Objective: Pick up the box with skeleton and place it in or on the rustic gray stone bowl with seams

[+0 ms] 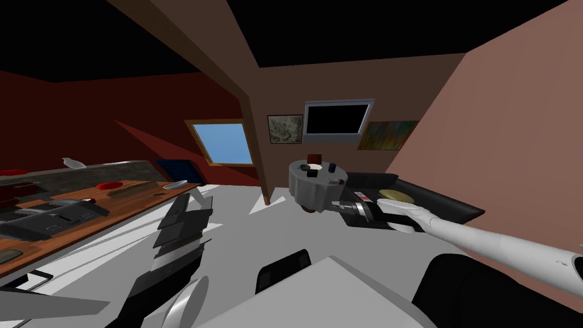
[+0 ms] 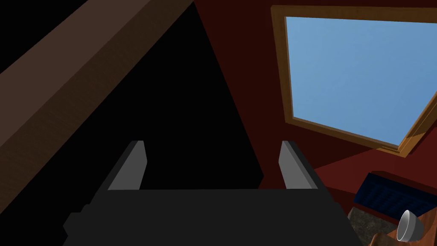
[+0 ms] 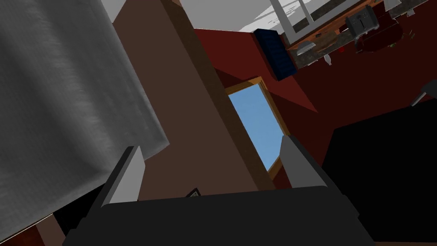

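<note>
A round table under a grey cloth [image 1: 310,191] stands ahead of me. On its top sit a dark red box [image 1: 314,158], a pale shallow bowl [image 1: 315,167], a few small dark items and a small box [image 1: 336,182] at the near right edge; I cannot make out any print on them. My right arm reaches out from the lower right, and my right gripper [image 1: 337,206] hangs beside the cloth's lower right side, below the tabletop. In the right wrist view that gripper [image 3: 211,164] is open and holds nothing, with the grey cloth [image 3: 64,106] close by one finger. My left gripper [image 2: 211,164] is open and holds nothing.
A black sofa [image 1: 438,205] with an olive round thing [image 1: 394,195] stands to the right of the table. A brown wooden post [image 1: 256,148] rises left of the table. A long wooden counter [image 1: 125,193] with red dishes and dark appliances runs along the left. A small grey bowl [image 2: 409,225] lies near the counter's end.
</note>
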